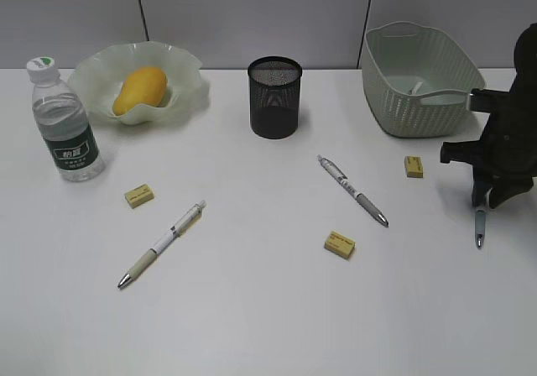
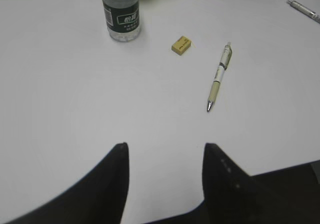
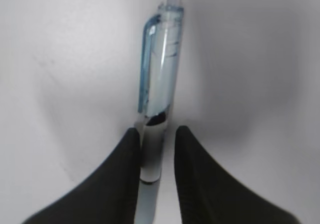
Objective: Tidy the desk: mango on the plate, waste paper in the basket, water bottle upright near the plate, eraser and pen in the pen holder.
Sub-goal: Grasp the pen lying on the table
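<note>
The mango [image 1: 140,89] lies in the ruffled green plate [image 1: 191,92] at the back left. The water bottle [image 1: 67,133] stands upright left of the plate; it also shows in the left wrist view [image 2: 121,14]. The black mesh pen holder [image 1: 274,99] stands at the back centre. A pale lump, perhaps the waste paper [image 1: 417,86], lies in the basket [image 1: 419,116]. My right gripper [image 1: 491,200] [image 3: 155,134] straddles a blue-clip pen [image 3: 160,74] [image 1: 480,229] lying on the desk, with a gap on one side. My left gripper [image 2: 165,149] is open and empty above bare desk.
Two more pens lie on the desk, one front left [image 1: 162,243] [image 2: 219,76] and one at centre [image 1: 352,190]. Three yellow erasers lie at the left [image 1: 139,195] [image 2: 181,44], the centre front [image 1: 340,244] and beside the basket [image 1: 414,166].
</note>
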Controlling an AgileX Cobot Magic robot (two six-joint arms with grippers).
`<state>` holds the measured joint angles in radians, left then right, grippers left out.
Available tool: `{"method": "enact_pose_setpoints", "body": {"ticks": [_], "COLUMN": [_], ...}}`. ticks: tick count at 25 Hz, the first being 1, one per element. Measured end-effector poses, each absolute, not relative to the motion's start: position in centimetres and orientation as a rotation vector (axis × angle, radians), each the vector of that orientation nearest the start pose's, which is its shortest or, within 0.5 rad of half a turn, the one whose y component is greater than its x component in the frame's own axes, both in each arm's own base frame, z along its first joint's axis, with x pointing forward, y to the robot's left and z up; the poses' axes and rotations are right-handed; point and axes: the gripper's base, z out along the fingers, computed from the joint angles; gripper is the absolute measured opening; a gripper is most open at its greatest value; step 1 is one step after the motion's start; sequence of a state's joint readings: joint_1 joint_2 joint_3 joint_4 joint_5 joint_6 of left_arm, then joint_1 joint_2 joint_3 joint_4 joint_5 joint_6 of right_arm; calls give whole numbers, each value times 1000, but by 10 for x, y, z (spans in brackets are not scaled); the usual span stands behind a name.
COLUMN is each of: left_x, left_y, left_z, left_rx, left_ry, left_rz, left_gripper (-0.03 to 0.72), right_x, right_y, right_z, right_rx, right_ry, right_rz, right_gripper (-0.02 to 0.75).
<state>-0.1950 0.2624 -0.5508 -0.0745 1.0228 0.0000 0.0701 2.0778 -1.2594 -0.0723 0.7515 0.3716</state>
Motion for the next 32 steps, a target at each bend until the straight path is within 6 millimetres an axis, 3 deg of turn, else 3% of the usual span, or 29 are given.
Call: {"method": "enact_pose_setpoints", "body": {"ticks": [7,19,24,27,32], "left_x": [33,33,33,33,33], "left_y": [-12,-12,-12,-12,-12], "left_z": [291,291,291,291,291], "left_rx": [214,208,208,209,209], "left_ry": [2212,2213,2213,2213,2213], "left_rz": [-197,-199,-199,-198,-198], "left_gripper": [365,365,365,365,365], "right_x": [380,380,376,373,371], "right_y": [22,24,24,23,24], "right_z": [110,102,103,113,158], "right_rx": [383,419,352,303,266], "right_ry": [3017,3038,3096,3102,2991], "right_rz": [-51,-27,-40,-42,0], "right_gripper": [171,212,120,118,118]}}
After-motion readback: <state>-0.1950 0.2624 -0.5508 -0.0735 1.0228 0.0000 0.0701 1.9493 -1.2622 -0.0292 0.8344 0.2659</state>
